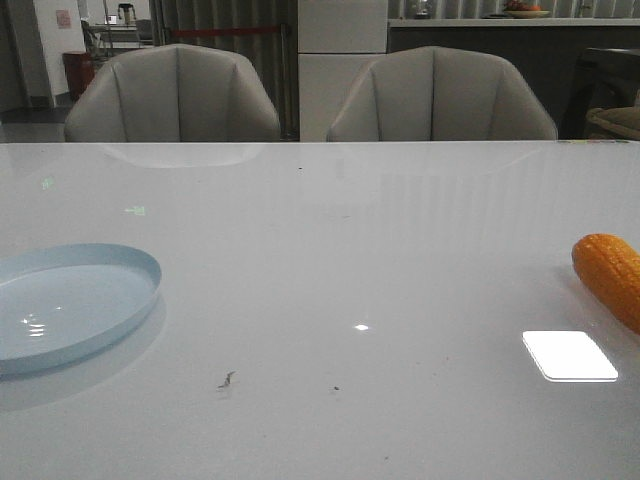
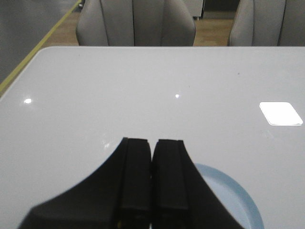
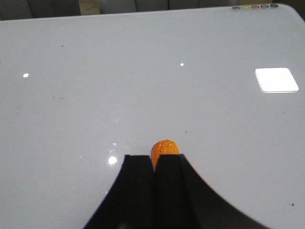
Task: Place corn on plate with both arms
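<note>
The orange-yellow corn [image 1: 610,276] lies on the white table at the far right, partly cut off by the front view's edge. The pale blue plate [image 1: 70,300] sits empty at the far left. Neither arm shows in the front view. In the left wrist view my left gripper [image 2: 152,140] is shut and empty, above the table with the plate [image 2: 236,198] just beside and below it. In the right wrist view my right gripper [image 3: 155,156] is shut, and the tip of the corn [image 3: 164,147] pokes out from behind its fingertips, the rest hidden.
Two grey armchairs [image 1: 175,95] [image 1: 440,95] stand behind the table's far edge. A bright rectangular light reflection [image 1: 568,355] lies on the glossy tabletop near the corn. A small dark speck [image 1: 227,380] lies near the front middle.
</note>
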Robot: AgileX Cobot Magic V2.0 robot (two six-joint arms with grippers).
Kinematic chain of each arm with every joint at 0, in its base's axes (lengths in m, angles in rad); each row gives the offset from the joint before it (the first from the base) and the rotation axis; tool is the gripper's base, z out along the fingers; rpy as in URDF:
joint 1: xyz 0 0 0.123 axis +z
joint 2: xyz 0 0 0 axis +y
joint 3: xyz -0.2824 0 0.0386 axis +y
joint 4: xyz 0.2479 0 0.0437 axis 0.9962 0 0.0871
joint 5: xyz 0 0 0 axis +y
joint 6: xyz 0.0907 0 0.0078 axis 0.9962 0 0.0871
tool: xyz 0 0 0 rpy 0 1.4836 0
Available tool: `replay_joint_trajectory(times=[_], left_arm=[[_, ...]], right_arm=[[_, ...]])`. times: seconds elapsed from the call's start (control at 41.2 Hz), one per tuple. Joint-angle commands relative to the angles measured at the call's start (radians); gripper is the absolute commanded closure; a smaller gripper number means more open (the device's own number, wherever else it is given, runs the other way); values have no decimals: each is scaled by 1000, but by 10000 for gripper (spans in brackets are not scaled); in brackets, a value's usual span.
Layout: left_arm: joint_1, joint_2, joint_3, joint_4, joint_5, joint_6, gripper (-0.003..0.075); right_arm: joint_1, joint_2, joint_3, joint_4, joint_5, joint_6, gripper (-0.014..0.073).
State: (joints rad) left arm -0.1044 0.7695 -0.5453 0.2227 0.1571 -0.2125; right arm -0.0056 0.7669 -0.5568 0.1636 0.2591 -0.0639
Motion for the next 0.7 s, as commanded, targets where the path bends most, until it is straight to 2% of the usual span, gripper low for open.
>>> replay_joint_trajectory(times=[0.0,0.121,0.219,0.34,0.389,0.486,0.68], left_arm=[[2,9,-38,3,-14,-8,625],[2,9,-38,3,60,-6,623],[2,9,-38,4,92,-4,595],[2,16,-38,11,122,-4,461],[2,27,-36,11,122,-4,366],[2,47,-36,11,124,-4,227],[2,110,-36,-38,124,-4,217]], right_arm=[[-7,23,-36,5,-75,-1,536],[-7,47,-36,5,-68,-1,526],[-7,64,-36,4,-40,-2,435],[-7,83,-36,3,-4,-2,269],[-7,93,-36,3,10,-2,200],[-7,107,-35,3,14,-2,130],[-7,117,-35,3,10,-2,126]])
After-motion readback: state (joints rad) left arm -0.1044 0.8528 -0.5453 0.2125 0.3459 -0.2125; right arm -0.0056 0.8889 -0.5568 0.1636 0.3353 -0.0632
